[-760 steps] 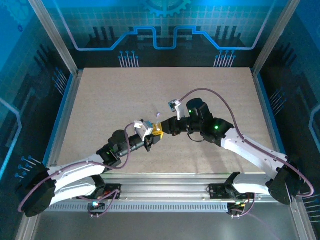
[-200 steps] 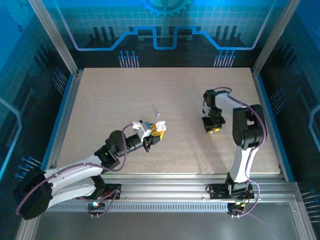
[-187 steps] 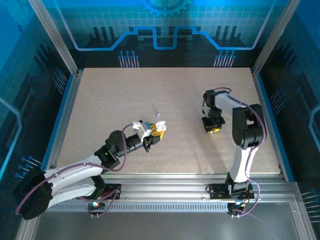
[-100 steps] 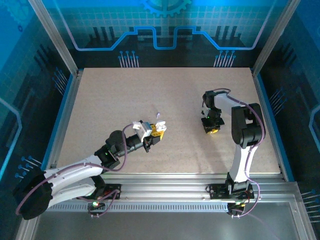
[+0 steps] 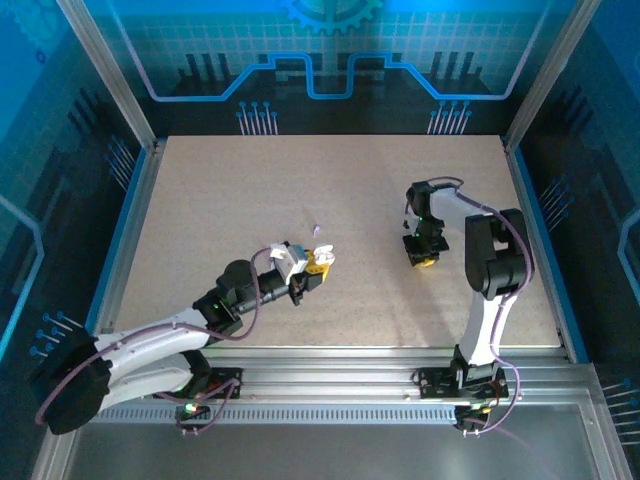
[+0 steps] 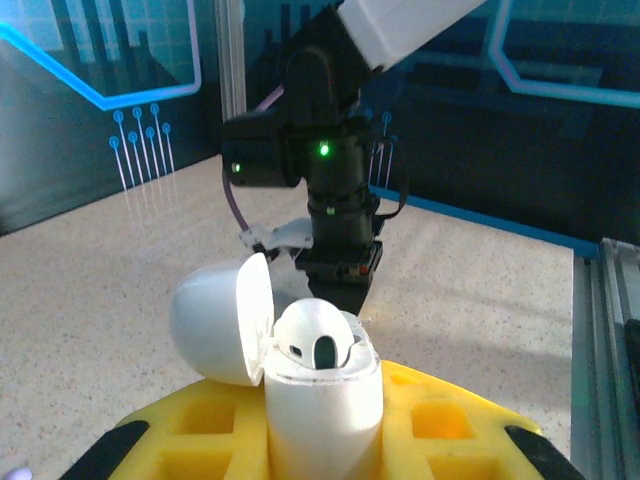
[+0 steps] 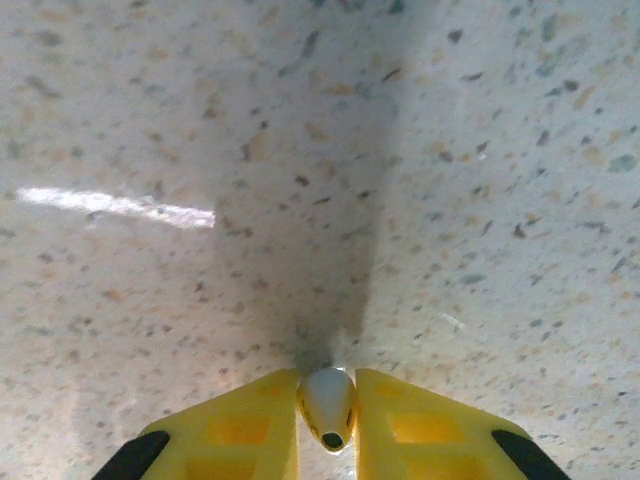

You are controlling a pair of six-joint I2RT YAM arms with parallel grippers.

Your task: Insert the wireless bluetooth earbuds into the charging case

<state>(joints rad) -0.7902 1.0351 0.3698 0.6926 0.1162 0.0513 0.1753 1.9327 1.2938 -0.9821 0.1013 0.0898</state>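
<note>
My left gripper (image 5: pixel 317 263) is shut on the charging case (image 6: pixel 322 415), a white egg-shaped shell standing upright between the yellow fingers (image 6: pixel 450 425). Its lid (image 6: pixel 215 320) hangs open to the left. One white earbud (image 6: pixel 316 342) sits in the case's mouth. On the right side of the table my right gripper (image 5: pixel 425 256) points straight down. Its yellow fingers (image 7: pixel 240 430) are shut on a second small white earbud (image 7: pixel 328 402), held at the table surface. A tiny pale piece (image 5: pixel 316 231) lies on the table just beyond the left gripper.
The speckled beige tabletop (image 5: pixel 220 200) is bordered by blue rails and metal posts (image 5: pixel 130 210). In the left wrist view the right arm (image 6: pixel 335 190) stands upright directly behind the case. A metal rail (image 5: pixel 330 385) runs along the near edge.
The right arm left the case, went to the right side of the table, and its jaws have closed on the earbud there. The left gripper, still holding the case, shifted slightly.
</note>
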